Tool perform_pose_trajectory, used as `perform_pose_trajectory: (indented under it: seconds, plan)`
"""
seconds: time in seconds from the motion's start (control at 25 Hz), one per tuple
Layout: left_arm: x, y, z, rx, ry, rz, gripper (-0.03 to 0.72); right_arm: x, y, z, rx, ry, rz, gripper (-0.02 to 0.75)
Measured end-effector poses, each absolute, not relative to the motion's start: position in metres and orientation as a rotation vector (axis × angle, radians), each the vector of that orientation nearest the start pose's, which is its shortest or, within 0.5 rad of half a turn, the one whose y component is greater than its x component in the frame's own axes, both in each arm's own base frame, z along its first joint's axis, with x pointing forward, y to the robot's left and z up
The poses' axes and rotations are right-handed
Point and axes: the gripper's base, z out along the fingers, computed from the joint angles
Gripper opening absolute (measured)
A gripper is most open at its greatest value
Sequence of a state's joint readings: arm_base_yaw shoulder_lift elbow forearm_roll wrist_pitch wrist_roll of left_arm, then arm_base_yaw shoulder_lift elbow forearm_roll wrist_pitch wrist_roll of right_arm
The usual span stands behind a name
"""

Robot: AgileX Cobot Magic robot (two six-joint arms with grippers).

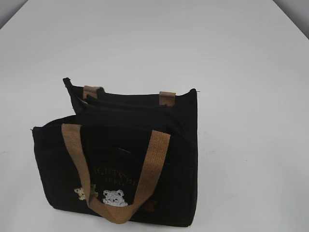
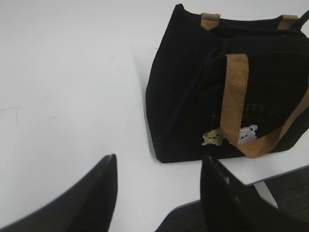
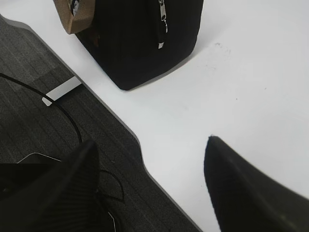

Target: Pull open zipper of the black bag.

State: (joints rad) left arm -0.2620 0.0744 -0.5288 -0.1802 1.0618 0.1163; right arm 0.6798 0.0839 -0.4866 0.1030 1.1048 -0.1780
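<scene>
The left gripper (image 2: 157, 193) hangs with its two dark fingers spread apart, nothing between them. The right gripper (image 3: 152, 186) likewise has its fingers parted wide and empty.

We see the black bag (image 1: 120, 159) in matt woven cloth, its handles (image 1: 152, 164) coarse ribbed tan webbing, the zipper (image 3: 162, 14) pull shiny silver metal, the table (image 1: 241, 72) smooth white.
</scene>
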Motion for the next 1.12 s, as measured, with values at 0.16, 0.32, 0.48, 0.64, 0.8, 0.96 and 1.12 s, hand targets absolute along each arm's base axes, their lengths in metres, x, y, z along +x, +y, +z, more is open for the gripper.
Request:
perform_pose_trajectory:
  seconds: [0.16,0.32,0.48,0.64,0.8,0.96,1.12]
  plan:
    - [-0.0008,-0.0146,0.2864,0.397,2.054,-0.306,0.414,0.0001,0.0109,0.2705,-0.92,2.008,0.41,0.527]
    - [-0.0008,-0.0146,0.2864,0.397,2.054,-0.307,0.414,0.0001,0.0109,0.2706,-0.919,2.007,0.41,0.527]
    - [-0.0037,-0.0138,0.2864,0.392,2.035,-0.306,0.41,0.0007,0.011,0.2707,-0.851,2.028,0.376,0.527]
    - [-0.0036,-0.014,0.2864,0.28,2.039,-0.239,0.388,0.0021,0.0099,0.2709,-0.572,2.095,0.229,0.527]
    - [-0.0042,-0.0143,0.2864,0.128,2.033,-0.145,0.366,-0.0007,0.0086,0.2707,-0.305,2.108,0.085,0.527]
    - [-0.0096,-0.0146,0.2862,0.092,1.996,-0.116,0.361,-0.0054,0.0086,0.2706,-0.181,2.081,0.013,0.528]
    - [-0.0098,-0.0147,0.2862,0.092,1.995,-0.118,0.355,-0.0058,0.0088,0.2706,-0.169,2.078,0.006,0.528]
